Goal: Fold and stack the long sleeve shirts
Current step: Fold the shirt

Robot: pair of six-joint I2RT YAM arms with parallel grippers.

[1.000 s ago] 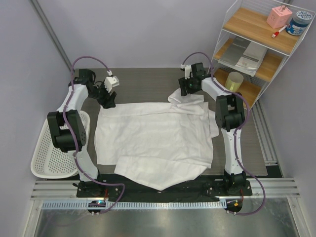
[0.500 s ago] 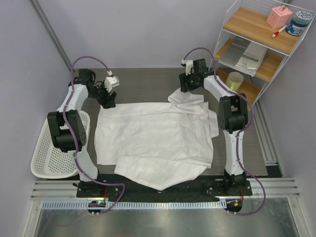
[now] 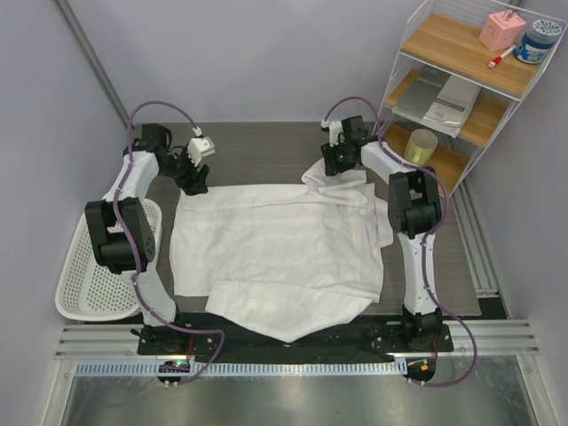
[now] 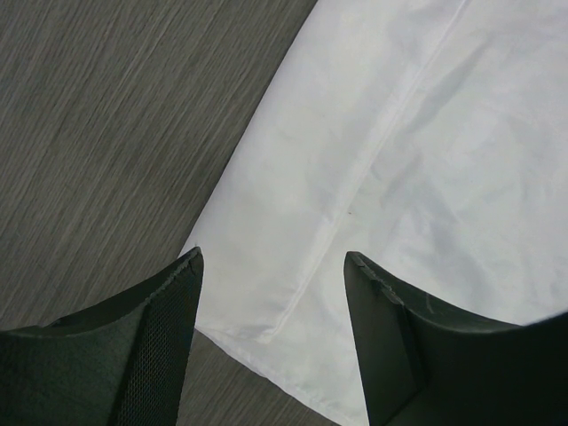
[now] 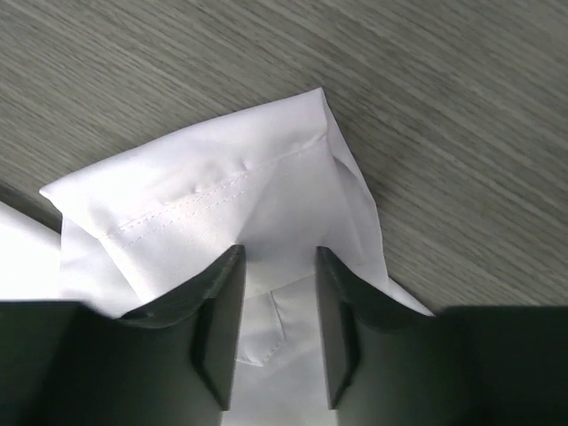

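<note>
One long sleeve shirt (image 3: 275, 257) lies spread flat on the dark table, white and creased, with its hem hanging toward the near edge. My left gripper (image 3: 195, 182) hovers open over the shirt's far left corner (image 4: 266, 319); in the left wrist view that gripper (image 4: 271, 266) has nothing between its fingers and the cloth (image 4: 399, 133) lies flat below. My right gripper (image 3: 335, 164) is down on the bunched sleeve end at the far right. In the right wrist view the right gripper (image 5: 280, 257) stands open at a narrow gap, its tips pressing into the stitched cuff (image 5: 195, 195), with cloth lying between them unpinched.
A white perforated basket (image 3: 80, 284) sits off the table's left edge by the left arm. A wire shelf rack (image 3: 404, 84) stands at the far right, holding flat booklets (image 3: 439, 93), a yellowish roll (image 3: 422, 145), a pink box (image 3: 501, 29) and a jar (image 3: 539, 40).
The right gripper lifted slightly off the sleeve, came back down onto it, and its jaws have narrowed. The left arm and the shirt have not moved.
</note>
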